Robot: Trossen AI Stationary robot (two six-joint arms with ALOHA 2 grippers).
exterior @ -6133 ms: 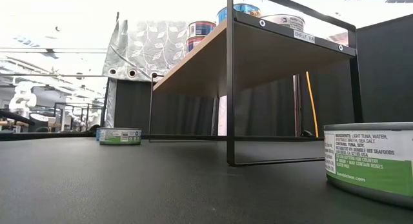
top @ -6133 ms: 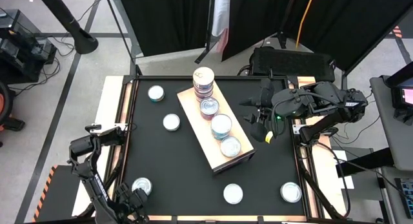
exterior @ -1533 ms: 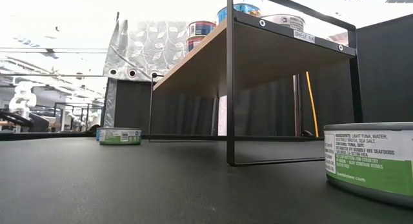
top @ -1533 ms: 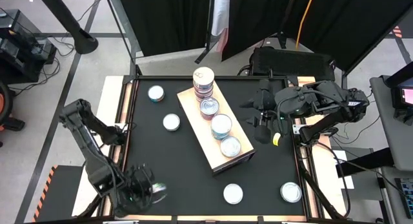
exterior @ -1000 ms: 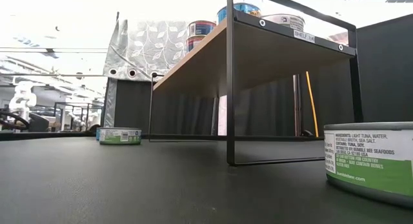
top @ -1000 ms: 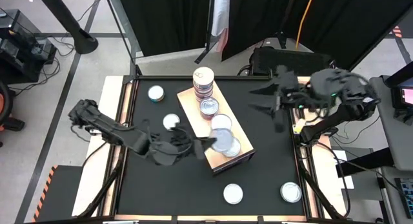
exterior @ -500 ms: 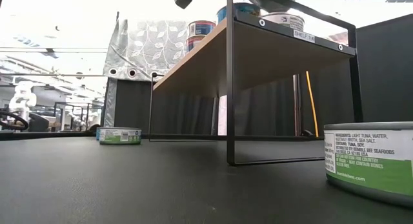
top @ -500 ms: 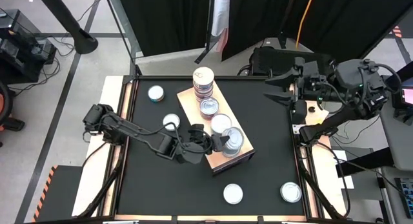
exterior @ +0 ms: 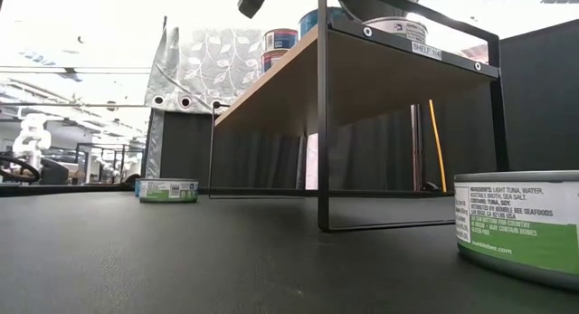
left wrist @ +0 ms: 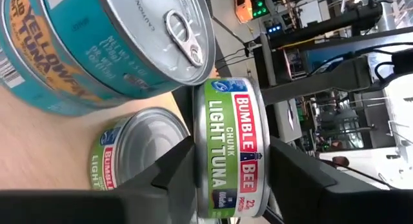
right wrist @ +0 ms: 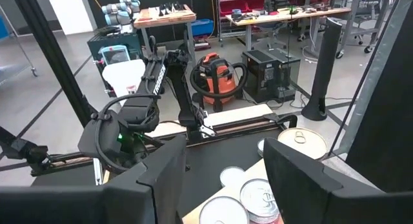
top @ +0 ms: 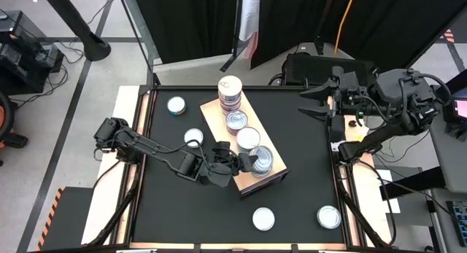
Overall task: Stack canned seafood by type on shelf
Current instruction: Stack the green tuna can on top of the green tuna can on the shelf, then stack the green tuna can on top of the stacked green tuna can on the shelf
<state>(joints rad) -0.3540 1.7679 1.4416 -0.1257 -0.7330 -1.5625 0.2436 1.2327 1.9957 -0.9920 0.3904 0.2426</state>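
Pale-wood long shelf (top: pixel 219 125): partly stocked.
Left gripper (left wrist: pixel 222 179) clamps a green-labelled round tuna tin (left wrist: pixel 230 146) over it; four silver-topped tins (top: pixel 263 219) remain beside it; the right gripper's fingers stand apart.

Shiny metal tins (left wrist: pixel 158 30) with glossy paper labels are seen; the shelf (top: pixel 219 120) is pale matt wood, the counter (top: pixel 306 173) matt black.

Overhead looks down, low looks level; both show shelf (top: pixel 243 146)
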